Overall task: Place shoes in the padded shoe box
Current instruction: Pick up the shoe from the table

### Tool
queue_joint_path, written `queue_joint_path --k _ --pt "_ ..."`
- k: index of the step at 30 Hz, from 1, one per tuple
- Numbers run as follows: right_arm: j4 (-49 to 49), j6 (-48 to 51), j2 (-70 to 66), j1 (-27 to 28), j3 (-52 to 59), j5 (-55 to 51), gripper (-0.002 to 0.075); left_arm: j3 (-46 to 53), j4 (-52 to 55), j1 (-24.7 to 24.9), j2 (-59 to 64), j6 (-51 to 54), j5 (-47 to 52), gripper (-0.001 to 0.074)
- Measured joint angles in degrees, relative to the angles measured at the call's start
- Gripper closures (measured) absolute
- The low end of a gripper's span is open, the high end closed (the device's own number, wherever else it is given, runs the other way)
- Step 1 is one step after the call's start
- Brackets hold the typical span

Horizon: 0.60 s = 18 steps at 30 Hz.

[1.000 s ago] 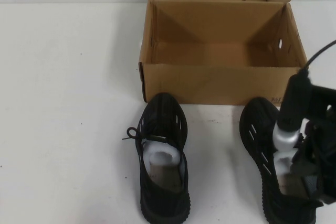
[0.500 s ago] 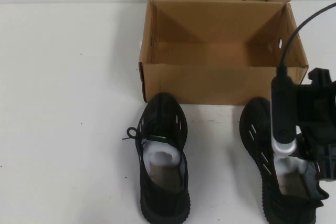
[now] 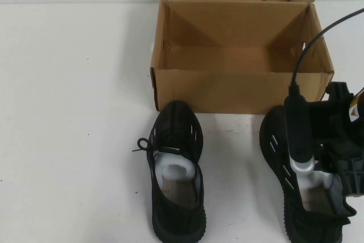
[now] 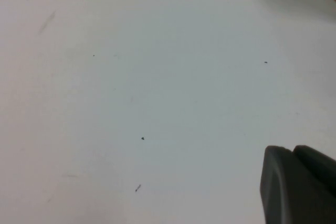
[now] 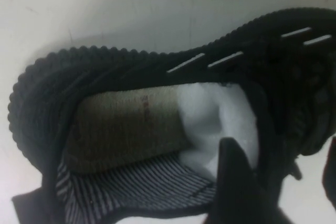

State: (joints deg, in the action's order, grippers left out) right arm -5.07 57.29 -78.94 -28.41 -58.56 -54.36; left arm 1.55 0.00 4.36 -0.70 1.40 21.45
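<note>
The brown cardboard shoe box (image 3: 239, 90) stands open and empty at the back of the table. The left shoe (image 3: 176, 169), a black knit sneaker with white paper stuffing, lies in front of it, toe toward the box. The right shoe (image 3: 284, 157) lies to its right, partly hidden by my right arm. My right gripper (image 3: 327, 183) is open at this shoe's opening (image 5: 131, 129). One finger (image 5: 231, 182) is inside by the white stuffing and the other finger (image 5: 331, 166) is outside the side wall. My left gripper (image 4: 294, 153) hangs shut and empty over bare table, out of the high view.
The white table (image 3: 74, 112) stretches wide to the left of the box and shoes. The right arm's black cable (image 3: 318, 38) arcs over the box's right end. A loose lace (image 3: 139, 143) sticks out from the left shoe.
My right arm has shifted toward the box and slightly left over the right shoe, bringing the gripper to the shoe's opening. The shoes and box have not moved.
</note>
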Motion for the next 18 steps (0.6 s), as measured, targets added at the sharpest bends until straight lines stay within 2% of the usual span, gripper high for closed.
queue_joint_path --k 18 --pt "-3.01 0.00 -3.93 0.54 0.00 0.39 0.0430 0.00 0.00 0.00 0.00 0.00 0.00 0.0738"
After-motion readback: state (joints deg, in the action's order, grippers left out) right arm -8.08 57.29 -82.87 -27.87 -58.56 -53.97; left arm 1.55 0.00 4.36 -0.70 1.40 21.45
